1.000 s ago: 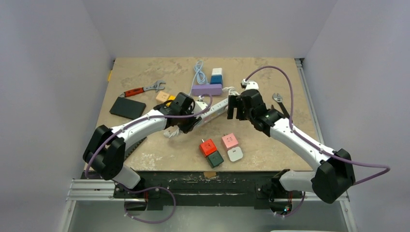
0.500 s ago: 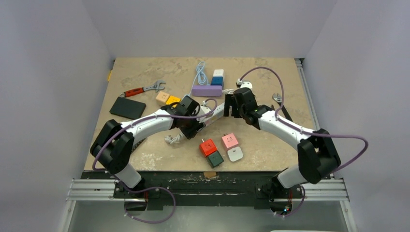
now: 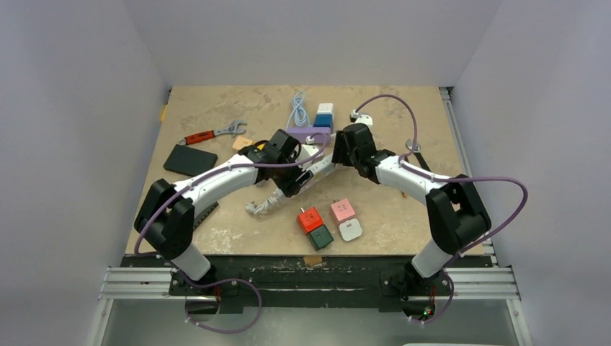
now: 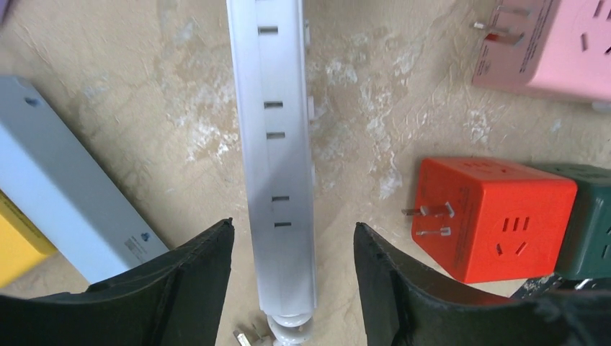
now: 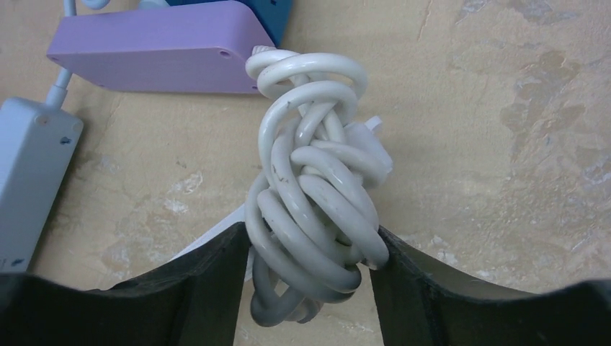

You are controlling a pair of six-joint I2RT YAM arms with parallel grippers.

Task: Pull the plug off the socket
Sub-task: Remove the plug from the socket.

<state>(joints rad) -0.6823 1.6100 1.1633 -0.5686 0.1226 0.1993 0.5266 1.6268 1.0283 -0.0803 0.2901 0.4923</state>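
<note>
Top view: part of the power strip point(image 3: 318, 171) is covered by the left end effector point(image 3: 293, 180) and right end effector point(image 3: 337, 154). Whether anything is plugged into it cannot be told.

Left wrist view: the strip's far end is cut off by the top edge. The pink cube point(image 4: 555, 50) and green cube point(image 4: 587, 216) are clipped at the right.

Right wrist view: the purple strip point(image 5: 158, 47) is clipped at the top.

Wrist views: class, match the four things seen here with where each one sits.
Things:
1 white power strip
2 orange cube adapter
3 coiled white cable
4 purple power strip

Places:
A gripped by the right gripper
B beside the green cube
C on the table beyond the coil
D inside the open left gripper, untouched

Pairs: 1-D, 2-B, 3-A, 4-C
</note>
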